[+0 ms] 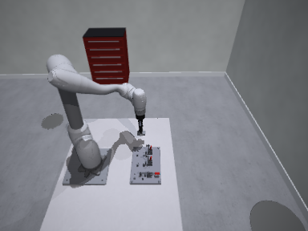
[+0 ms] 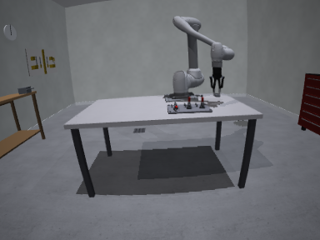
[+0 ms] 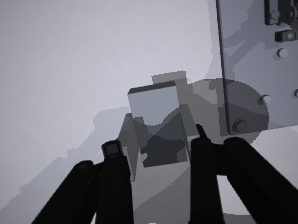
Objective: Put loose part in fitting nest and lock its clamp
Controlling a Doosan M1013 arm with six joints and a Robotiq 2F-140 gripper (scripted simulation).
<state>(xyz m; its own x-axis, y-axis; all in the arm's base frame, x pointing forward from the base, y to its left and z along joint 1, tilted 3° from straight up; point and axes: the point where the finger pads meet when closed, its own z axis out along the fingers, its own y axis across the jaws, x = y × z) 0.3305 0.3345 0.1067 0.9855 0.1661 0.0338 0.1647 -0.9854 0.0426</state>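
My gripper [image 1: 140, 131] [image 2: 216, 91] [image 3: 158, 122] is shut on the loose part [image 3: 154, 107], a small grey block. It holds the part a little above the white table [image 1: 112, 208] [image 2: 125, 110], just past the far end of the fixture plate [image 1: 136, 176] [image 2: 186, 109] [image 3: 250, 65]. The fixture carries three clamps with red handles: one [image 1: 149, 150] at the far end, one [image 1: 150, 160] in the middle and one [image 1: 156, 173] at the near end. In the wrist view only the plate's corner with bolts and small blocks shows at the upper right.
The arm's base plate [image 1: 70, 178] lies on the table to the left of the fixture. A red drawer cabinet [image 1: 106, 54] [image 2: 310, 102] stands on the floor beyond the table. A wooden shelf [image 2: 17, 121] stands by the wall.
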